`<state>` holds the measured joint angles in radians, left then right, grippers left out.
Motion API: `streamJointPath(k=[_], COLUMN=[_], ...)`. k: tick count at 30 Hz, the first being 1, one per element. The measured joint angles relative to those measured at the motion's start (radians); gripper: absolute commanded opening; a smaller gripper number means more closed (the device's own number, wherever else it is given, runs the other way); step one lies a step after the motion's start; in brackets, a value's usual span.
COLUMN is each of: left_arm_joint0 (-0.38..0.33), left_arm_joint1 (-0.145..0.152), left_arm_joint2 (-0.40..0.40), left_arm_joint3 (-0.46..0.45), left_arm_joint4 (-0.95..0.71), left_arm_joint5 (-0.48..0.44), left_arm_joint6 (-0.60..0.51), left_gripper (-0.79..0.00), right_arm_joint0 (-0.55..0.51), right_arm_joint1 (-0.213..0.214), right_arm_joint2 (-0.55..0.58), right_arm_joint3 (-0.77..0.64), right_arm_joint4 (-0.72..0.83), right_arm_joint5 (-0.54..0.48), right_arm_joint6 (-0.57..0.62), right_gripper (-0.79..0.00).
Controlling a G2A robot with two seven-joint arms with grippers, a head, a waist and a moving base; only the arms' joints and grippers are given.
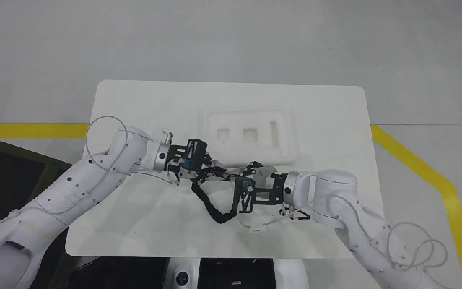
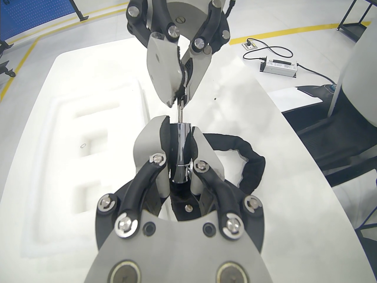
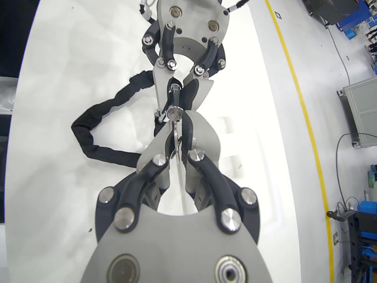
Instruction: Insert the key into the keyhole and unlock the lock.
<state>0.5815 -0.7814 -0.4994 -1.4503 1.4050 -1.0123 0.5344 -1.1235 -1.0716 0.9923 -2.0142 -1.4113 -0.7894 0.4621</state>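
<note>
Lock (image 2: 181, 148), a chrome cylinder, sits clamped in my left gripper (image 2: 180, 126); right gripper (image 3: 176, 128) pinches the key (image 3: 175, 139). Right wrist view adds the keyhole (image 3: 174, 114), blade at it.

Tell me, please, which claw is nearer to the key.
Right. The right claw is shut on the head of the key. The left claw is shut on the lock, just past the key's tip, and does not touch the key.
</note>
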Motion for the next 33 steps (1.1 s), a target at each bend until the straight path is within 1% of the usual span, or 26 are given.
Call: streamJointPath(k=[5, 11, 15, 18, 19, 20, 21, 22, 23, 24, 25, 29, 32, 33], left_arm_joint0=[0.001, 0.004, 0.008, 0.012, 0.014, 0.015, 0.016, 0.017, 0.018, 0.02, 0.021, 0.028, 0.034, 0.036], left_arm_joint1=[0.0, 0.001, 0.002, 0.002, 0.002, 0.002, 0.002, 0.002, 0.002, 0.002, 0.002, 0.003, 0.004, 0.004], left_arm_joint2=[-0.004, -0.01, -0.016, -0.019, -0.02, -0.021, -0.023, -0.024, -0.026, -0.028, -0.029, -0.038, -0.044, -0.046], left_arm_joint3=[0.001, -0.001, 0.0, -0.001, -0.001, -0.001, -0.001, -0.001, -0.001, 0.0, 0.0, 0.004, 0.007, 0.007], left_arm_joint4=[0.004, 0.012, 0.019, 0.024, 0.025, 0.026, 0.026, 0.026, 0.027, 0.027, 0.027, 0.03, 0.034, 0.035], left_arm_joint5=[0.0, 0.0, 0.0, 0.0, 0.0, 0.0, 0.0, 0.0, 0.0, 0.0, 0.0, 0.0, 0.0, 0.0], left_arm_joint6=[0.016, 0.028, 0.031, 0.033, 0.034, 0.034, 0.035, 0.036, 0.036, 0.037, 0.038, 0.043, 0.044, 0.045], left_gripper=[-0.785, -0.785, -0.785, -0.785, -0.785, -0.785, -0.785, -0.785, -0.785, -0.785, -0.785, -0.785, -0.785, -0.785], right_arm_joint0=[0.002, -0.001, -0.01, -0.006, -0.005, -0.004, -0.003, -0.002, -0.002, -0.001, 0.0, -0.008, -0.027, -0.036], right_arm_joint1=[-0.005, -0.013, -0.017, -0.019, -0.019, -0.02, -0.02, -0.02, -0.02, -0.02, -0.02, -0.017, -0.013, -0.011], right_arm_joint2=[0.0, 0.001, -0.001, -0.003, -0.005, -0.007, -0.008, -0.008, -0.008, -0.008, -0.007, 0.003, 0.014, 0.018], right_arm_joint3=[0.04, 0.093, 0.124, 0.132, 0.132, 0.132, 0.131, 0.131, 0.131, 0.13, 0.128, 0.095, 0.048, 0.026], right_arm_joint4=[0.102, 0.296, 0.46, 0.549, 0.569, 0.586, 0.604, 0.616, 0.627, 0.639, 0.643, 0.618, 0.562, 0.534], right_arm_joint5=[0.024, 0.078, 0.115, 0.131, 0.136, 0.141, 0.151, 0.16, 0.17, 0.182, 0.188, 0.2, 0.2, 0.204], right_arm_joint6=[0.006, 0.042, 0.058, 0.089, 0.097, 0.107, 0.121, 0.13, 0.14, 0.151, 0.158, 0.156, 0.146, 0.144], right_gripper=[-0.785, -0.785, -0.785, -0.785, -0.727, -0.631, -0.576, -0.486, -0.437, -0.406, -0.397, -0.317, -0.348, -0.388])
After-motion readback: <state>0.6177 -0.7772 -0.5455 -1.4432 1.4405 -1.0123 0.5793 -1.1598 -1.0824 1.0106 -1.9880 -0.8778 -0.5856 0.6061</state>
